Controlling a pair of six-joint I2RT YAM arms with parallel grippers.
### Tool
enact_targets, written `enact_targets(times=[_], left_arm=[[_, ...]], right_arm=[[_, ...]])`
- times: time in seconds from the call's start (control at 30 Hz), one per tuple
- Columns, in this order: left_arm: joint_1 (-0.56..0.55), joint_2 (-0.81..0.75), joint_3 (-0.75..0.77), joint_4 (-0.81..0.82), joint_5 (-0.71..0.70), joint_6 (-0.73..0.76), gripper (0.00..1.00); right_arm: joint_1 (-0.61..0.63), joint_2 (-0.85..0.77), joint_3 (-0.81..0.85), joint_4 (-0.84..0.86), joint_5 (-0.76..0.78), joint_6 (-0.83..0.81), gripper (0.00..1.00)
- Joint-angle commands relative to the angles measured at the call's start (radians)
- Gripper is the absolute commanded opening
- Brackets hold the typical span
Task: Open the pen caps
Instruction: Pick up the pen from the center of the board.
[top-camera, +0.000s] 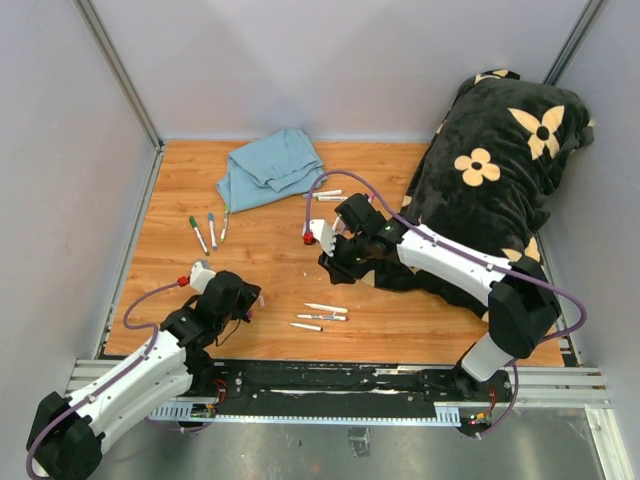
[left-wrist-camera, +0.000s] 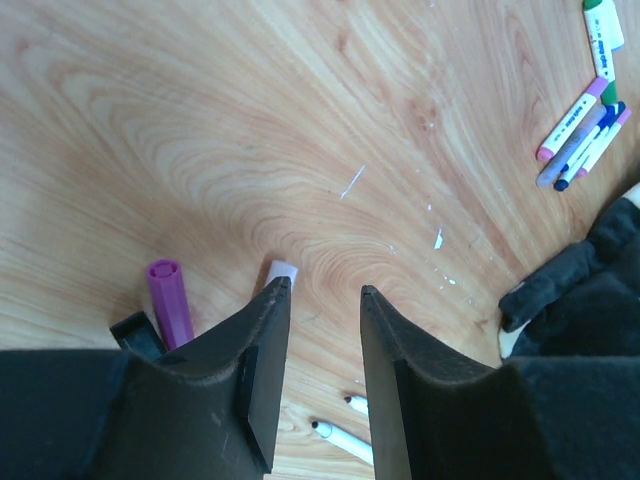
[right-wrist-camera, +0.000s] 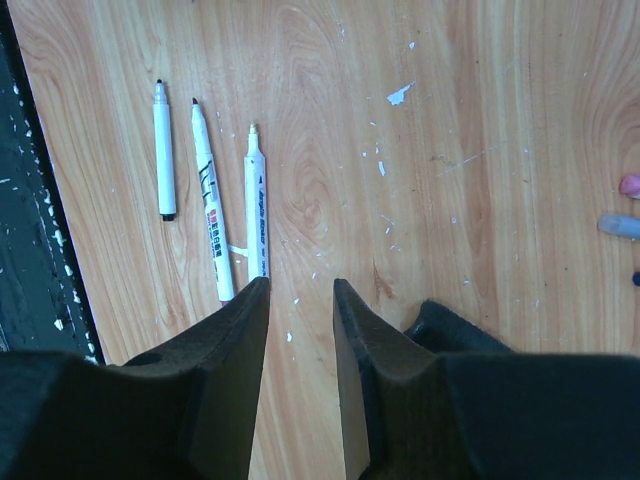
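A loose purple pen cap (left-wrist-camera: 170, 300) lies on the wood just left of my left gripper (left-wrist-camera: 325, 287). A pale pink cap (left-wrist-camera: 281, 270) peeks out at the tip of its left finger. The jaws stand open with only bare wood and two uncapped marker tips (left-wrist-camera: 340, 433) between them. My right gripper (right-wrist-camera: 300, 282) is open too, well above the table, with nothing between its fingers. Three uncapped markers (right-wrist-camera: 210, 200) lie just beyond its left finger. From above, the left gripper (top-camera: 246, 299) is front left and the right gripper (top-camera: 330, 253) mid-table, with the uncapped markers (top-camera: 320, 316) between them.
Three capped markers (top-camera: 206, 232) lie at the left, two more markers (top-camera: 326, 195) beside a crumpled blue cloth (top-camera: 270, 168) at the back. A black flowered cushion (top-camera: 495, 180) fills the right side. Several capped markers (left-wrist-camera: 583, 135) show far right in the left wrist view.
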Motion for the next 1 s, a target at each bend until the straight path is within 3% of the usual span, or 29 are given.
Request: enact_targets(times=[0.0, 0.23, 0.63, 0.97], left_arm=[[0.007, 0.030, 0.068, -0.029, -0.055, 0.159, 0.38], [0.007, 0.120, 0.104, -0.025, -0.025, 0.361, 0.36], [0.001, 0.189, 0.124, -0.056, -0.007, 0.347, 0.34], [-0.074, 0.293, 0.154, -0.052, -0.057, 0.309, 0.34]], right_arm=[[-0.022, -0.030, -0.016, -0.018, -0.045, -0.012, 0.33], [-0.042, -0.044, -0.020, -0.018, -0.059, -0.014, 0.33], [-0.064, -0.059, -0.025, -0.018, -0.078, -0.013, 0.34], [-0.068, -0.065, -0.027, -0.018, -0.082, -0.014, 0.34]])
